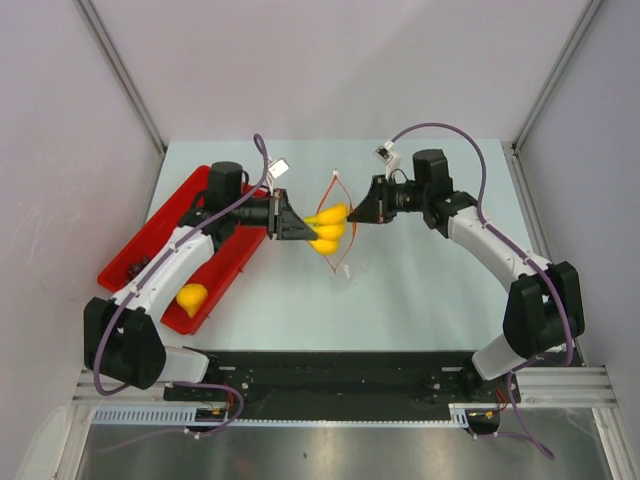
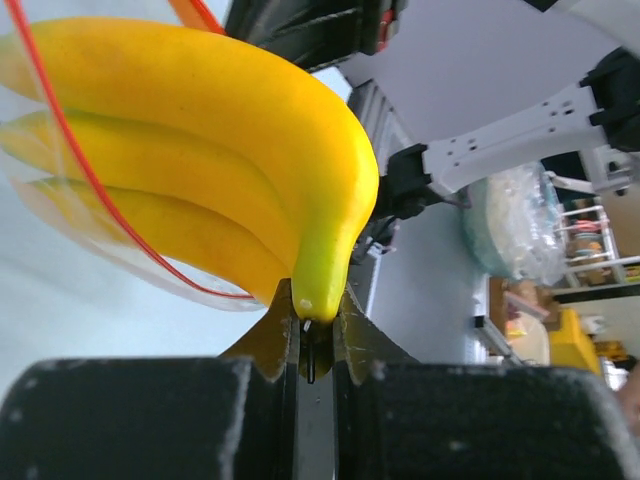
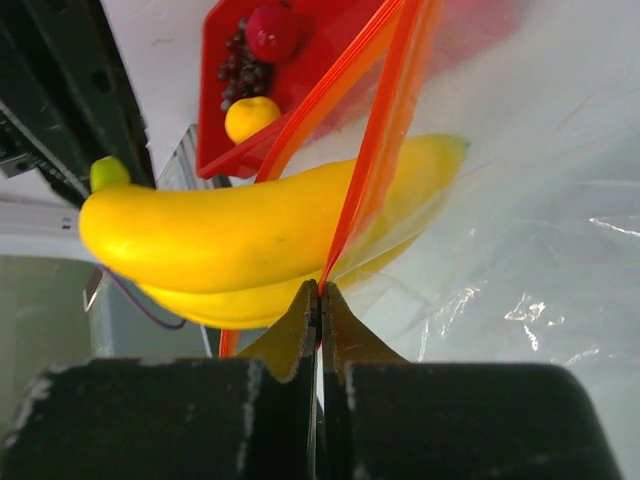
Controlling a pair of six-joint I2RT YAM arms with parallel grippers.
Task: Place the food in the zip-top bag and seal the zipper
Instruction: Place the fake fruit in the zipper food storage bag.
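My left gripper (image 1: 298,228) is shut on the stem end of the yellow banana bunch (image 1: 328,230), held above the table; in the left wrist view the stem (image 2: 320,285) sits between the jaws of that gripper (image 2: 318,312). My right gripper (image 1: 354,214) is shut on the red-orange zipper (image 3: 372,165) of the clear zip-top bag (image 3: 530,230), holding its mouth open and upright. The banana's (image 3: 230,230) far tips reach through the mouth into the bag. The zipper (image 2: 88,170) loops around the bananas (image 2: 200,130). The round yellow-orange fruit (image 1: 191,297), red fruit (image 3: 272,30) and grapes (image 3: 235,72) lie in the tray.
The red tray (image 1: 228,268) lies at the left under my left arm, also visible in the right wrist view (image 3: 212,110). A black rail (image 1: 340,385) runs along the near edge. Metal frame posts stand at the back corners.
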